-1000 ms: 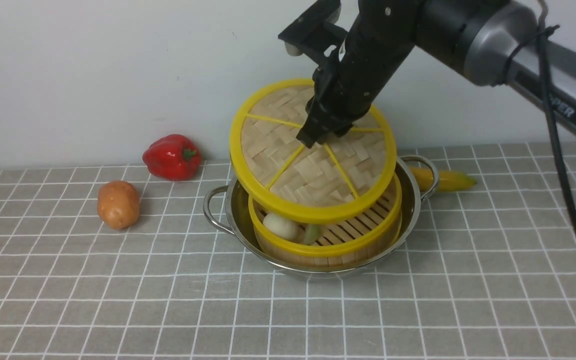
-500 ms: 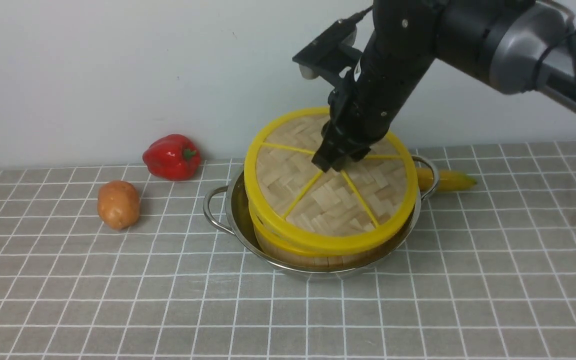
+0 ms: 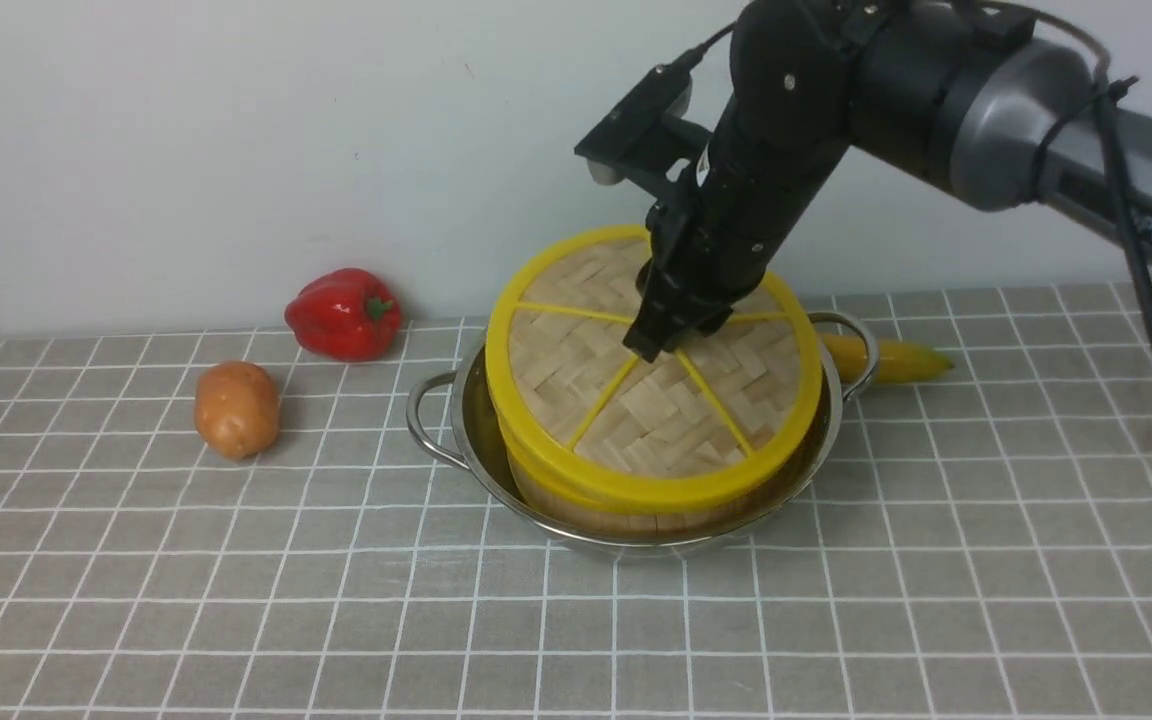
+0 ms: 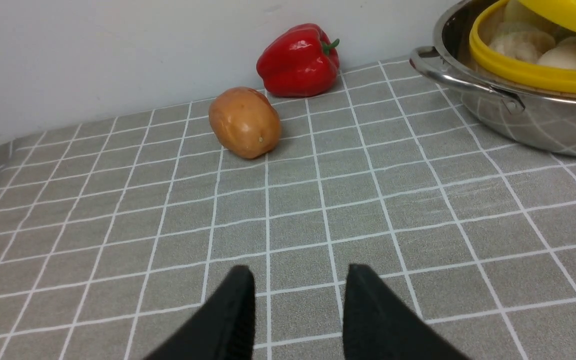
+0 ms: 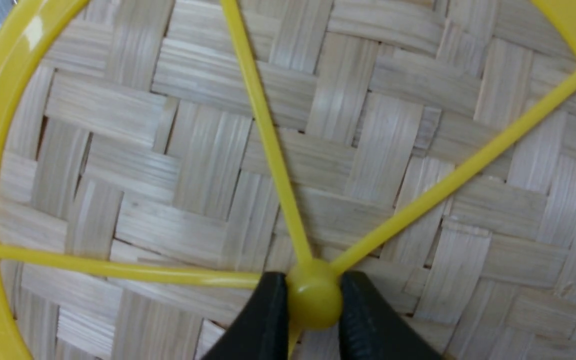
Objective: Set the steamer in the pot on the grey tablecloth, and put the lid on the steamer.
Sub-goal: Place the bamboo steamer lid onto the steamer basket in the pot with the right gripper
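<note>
Front view first: the right gripper is down on the centre of the lid. The lid lies over the steamer, which sits inside the pot on the grey tablecloth. The lid looks tipped towards us, far edge higher than near edge, so I judge it not fully seated. A red pepper and a potato lie well apart from the pot on the left, and a yellow fruit pokes out just behind the pot's right handle. The cloth lies flat, a plain white wall stands close behind it, and there's open cloth in front.

Over to the left wrist: the left gripper hangs above bare cloth, jaws spread with nothing between them, well away from the pot. From here a gap shows between the lid's rim and the steamer's rim, with pale buns peeking through, which fits the tilt.

Right wrist now: the jaws pinch the small yellow knob squarely, one finger on each side, with weave and spokes filling the frame.

The step in hand is seating the lid. To do it well, level the lid, keep it centred, and lower it straight until rim meets rim all round, and only then let the jaws part. Letting go early could leave it cocked or sliding off to one side, and pressing hard risks shoving the pot across the cloth
</note>
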{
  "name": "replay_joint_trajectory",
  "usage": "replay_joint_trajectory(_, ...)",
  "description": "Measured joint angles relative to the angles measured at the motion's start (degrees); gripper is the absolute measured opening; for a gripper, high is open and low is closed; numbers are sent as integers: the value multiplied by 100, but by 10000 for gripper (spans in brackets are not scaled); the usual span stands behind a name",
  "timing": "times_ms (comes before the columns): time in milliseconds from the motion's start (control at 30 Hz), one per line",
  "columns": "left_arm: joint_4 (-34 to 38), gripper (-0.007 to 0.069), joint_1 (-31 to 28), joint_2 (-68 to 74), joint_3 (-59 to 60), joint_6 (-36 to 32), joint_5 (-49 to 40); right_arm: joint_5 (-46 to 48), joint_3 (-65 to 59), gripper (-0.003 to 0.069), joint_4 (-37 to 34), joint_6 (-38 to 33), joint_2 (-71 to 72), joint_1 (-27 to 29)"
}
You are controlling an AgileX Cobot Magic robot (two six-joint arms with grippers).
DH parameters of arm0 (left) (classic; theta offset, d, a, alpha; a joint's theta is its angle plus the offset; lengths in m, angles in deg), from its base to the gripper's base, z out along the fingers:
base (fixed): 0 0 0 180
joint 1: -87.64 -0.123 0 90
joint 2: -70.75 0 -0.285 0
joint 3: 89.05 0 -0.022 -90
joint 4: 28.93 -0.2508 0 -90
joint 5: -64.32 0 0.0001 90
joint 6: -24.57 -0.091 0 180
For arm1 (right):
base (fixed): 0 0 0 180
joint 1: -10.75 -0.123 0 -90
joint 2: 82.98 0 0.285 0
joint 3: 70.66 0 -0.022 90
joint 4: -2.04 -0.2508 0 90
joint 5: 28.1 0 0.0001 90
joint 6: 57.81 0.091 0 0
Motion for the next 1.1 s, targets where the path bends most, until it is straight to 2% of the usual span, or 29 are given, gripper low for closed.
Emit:
replay_joint_trajectory(667,0,243,0,0,0,0,0,-186,0,146,-21,-200,-127,0)
replay_joint_trajectory(1100,0,243,0,0,0,0,0,-487,0,146,-10,-669,-437,0)
